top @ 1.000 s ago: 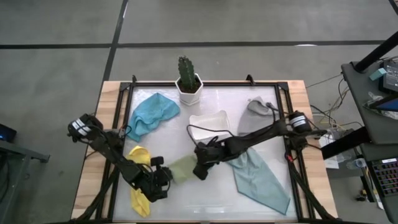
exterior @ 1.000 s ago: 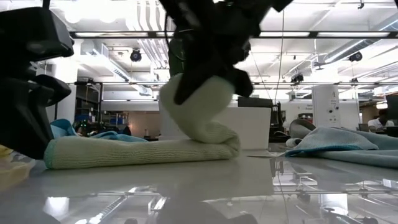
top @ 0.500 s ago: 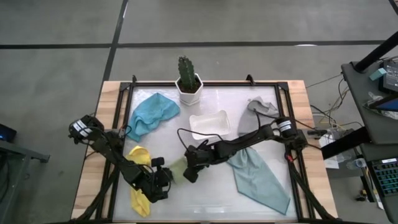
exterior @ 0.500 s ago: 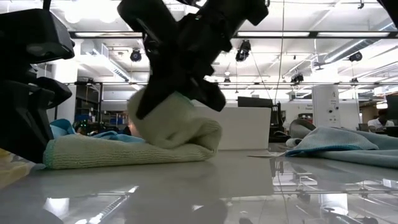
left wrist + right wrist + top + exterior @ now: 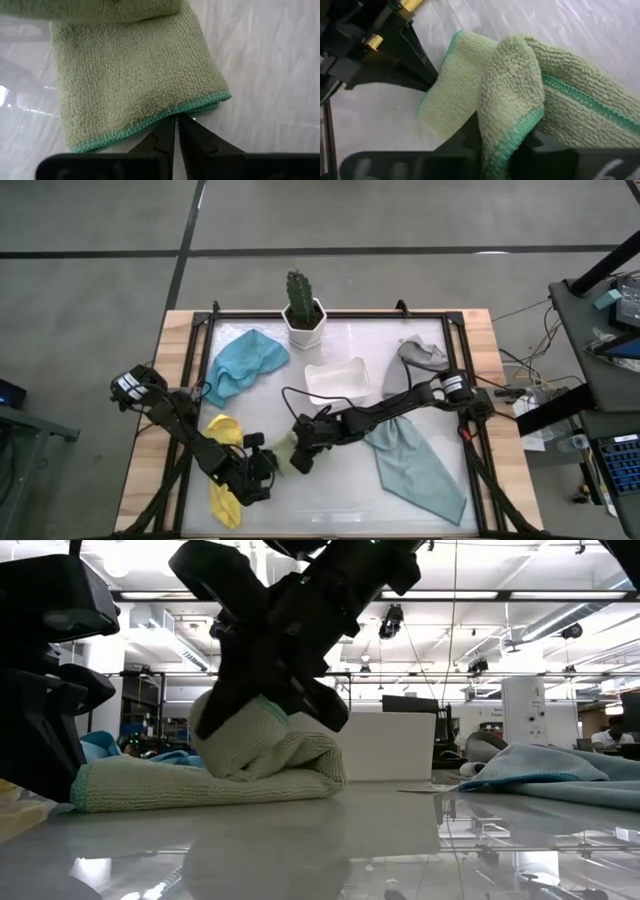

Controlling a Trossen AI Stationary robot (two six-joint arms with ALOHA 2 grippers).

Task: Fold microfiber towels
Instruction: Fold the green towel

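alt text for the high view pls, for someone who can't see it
Seen from above, the two dark arms meet over an olive green towel near the table's front left: the right hand carries its folded-over edge toward the left hand, which pins the other end. A yellow towel, blue towel, pale teal towel, grey towel, white tray and potted cactus lie around them.

The left arm reaches in from the table's left edge and lies low along the front-left area. Its left gripper (image 5: pixel 262 467) sits at surface level, fingers (image 5: pixel 165 140) pressed together, tips pinching the edge of the olive green towel (image 5: pixel 135 85). The right arm stretches diagonally from the right side across the middle. Its right gripper (image 5: pixel 300 452) angles downward just beside the left one, with a fold of the towel between its fingers.
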